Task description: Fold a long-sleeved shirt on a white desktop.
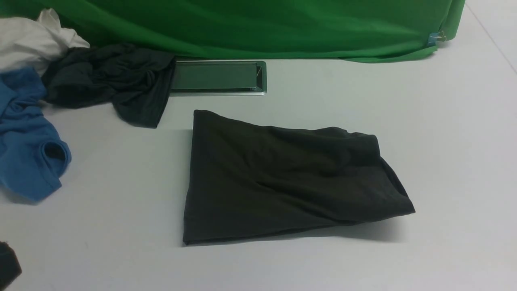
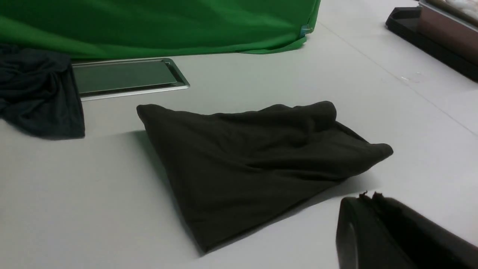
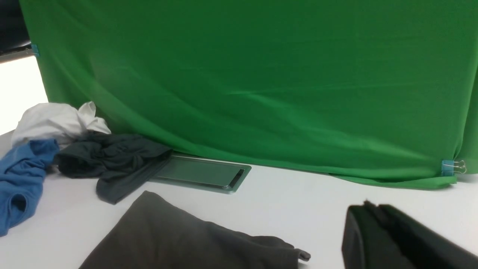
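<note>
Dark brownish-olive knit, the long-sleeved shirt (image 1: pixel 282 178) lies folded into a compact rectangle near the middle of the white desktop (image 1: pixel 444 141), its left edge straight and flat while its right end bunches up into a thicker, rounded roll with a corner that lifts slightly off the surface. No logo or neck label shows on the exposed face. Just behind it, apart from it, sits the silver-framed rectangular hatch (image 1: pixel 218 77), set flush into the tabletop. A dark slate-grey garment (image 1: pixel 113 83) is crumpled to the hatch's left, covering that end of the frame, and a blue garment (image 1: pixel 24 137) and a white garment (image 1: pixel 32 40) are heaped further left at the table's edge. A bright green cloth (image 1: pixel 242 24) hangs along the back, pinned at its right corner with a small blue binder clip (image 1: pixel 434 38). Only a dark gripper tip reaches into the front view, at the bottom-left corner. In the left wrist view the left gripper (image 2: pixel 368 195) hangs just off the shirt's near corner without touching it, jaws pressed together and empty. In the right wrist view the right gripper (image 3: pixel 368 203) sits clear of the shirt, raised above the table, its jaws likewise all but closed with nothing between them.
</note>
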`<state>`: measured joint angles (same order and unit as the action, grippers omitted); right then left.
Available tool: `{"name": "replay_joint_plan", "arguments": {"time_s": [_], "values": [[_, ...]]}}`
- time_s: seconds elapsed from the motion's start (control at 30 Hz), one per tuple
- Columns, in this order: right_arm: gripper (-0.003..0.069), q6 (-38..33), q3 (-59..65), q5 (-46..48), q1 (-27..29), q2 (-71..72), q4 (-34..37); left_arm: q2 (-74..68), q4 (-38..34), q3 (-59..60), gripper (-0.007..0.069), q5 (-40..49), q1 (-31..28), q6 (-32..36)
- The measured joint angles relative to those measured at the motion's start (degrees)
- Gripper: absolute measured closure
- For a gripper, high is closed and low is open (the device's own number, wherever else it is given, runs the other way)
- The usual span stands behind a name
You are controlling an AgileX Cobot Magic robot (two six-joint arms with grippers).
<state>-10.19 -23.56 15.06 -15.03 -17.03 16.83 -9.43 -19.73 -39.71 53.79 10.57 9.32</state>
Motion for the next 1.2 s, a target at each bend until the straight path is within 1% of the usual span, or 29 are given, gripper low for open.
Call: {"name": "replay_joint_plan", "arguments": {"time_s": [0.07, 0.1, 0.13, 0.17, 0.23, 0.27, 0.3, 0.33, 0.37, 0.4, 0.47, 0.53, 0.6, 0.87, 1.2], "values": [[0.0599, 0.00, 0.00, 0.00, 0.00, 0.00, 0.00, 0.00, 4.27, 0.53, 0.0604, -3.70, 0.00, 1.84], [0.0593, 0.00, 0.00, 0.00, 0.00, 0.00, 0.00, 0.00, 6.55, 1.88, 0.0604, -8.83, 0.00, 2.59], [0.0593, 0.00, 0.00, 0.00, 0.00, 0.00, 0.00, 0.00, 6.85, 2.13, 0.0604, -9.74, 0.00, 2.59], [0.0587, 0.00, 0.00, 0.00, 0.00, 0.00, 0.00, 0.00, 8.60, 4.26, 0.0604, -16.69, 0.00, 2.77], [0.0580, 0.00, 0.00, 0.00, 0.00, 0.00, 0.00, 0.00, 10.96, 9.07, 0.0604, -27.13, -0.18, 2.77], [0.0575, 0.00, 0.00, 0.00, 0.00, 0.00, 0.00, 0.00, 11.35, 11.89, 0.0604, -30.51, -0.49, 2.60], [0.0573, 0.00, 0.00, 0.00, 0.00, 0.00, 0.00, 0.05, 11.65, 13.05, 0.0604, -32.01, -0.70, 2.45], [0.0566, 0.00, 0.00, 0.00, 0.00, 0.00, 0.00, 1.00, 12.41, 17.84, 0.0604, -36.09, -2.16, 0.68], [0.0564, 0.00, 0.00, 0.00, 0.00, 0.00, 0.00, 1.85, 12.93, 20.84, 0.0604, -36.99, -3.08, -0.62], [0.0559, 0.00, 0.00, 0.00, 0.00, 0.00, 0.00, 4.03, 14.31, 27.25, 0.0604, -37.97, -4.76, -2.42], [0.0557, 0.00, 0.00, 0.00, 0.00, 0.00, 0.00, 5.31, 14.67, 29.46, 0.0604, -38.13, -5.43, -2.90], [0.0550, 0.00, 0.00, 0.00, 0.00, 0.00, 0.00, 8.51, 15.23, 36.33, 0.0604, -38.19, -6.35, -3.88], [0.0544, 0.00, 0.00, 0.00, 0.00, 0.00, 0.00, 9.16, 15.35, 39.16, 0.0604, -37.82, -6.52, -5.32], [0.0520, 0.19, 0.00, 0.00, 0.00, 0.00, 0.00, 9.57, 17.50, 40.07, 0.0602, -38.96, -6.59, -6.24], [0.0493, 0.14, 0.00, 0.00, 0.00, 0.00, 0.00, 9.57, 17.95, 40.07, 0.0592, -39.07, -6.59, -6.24]]}}
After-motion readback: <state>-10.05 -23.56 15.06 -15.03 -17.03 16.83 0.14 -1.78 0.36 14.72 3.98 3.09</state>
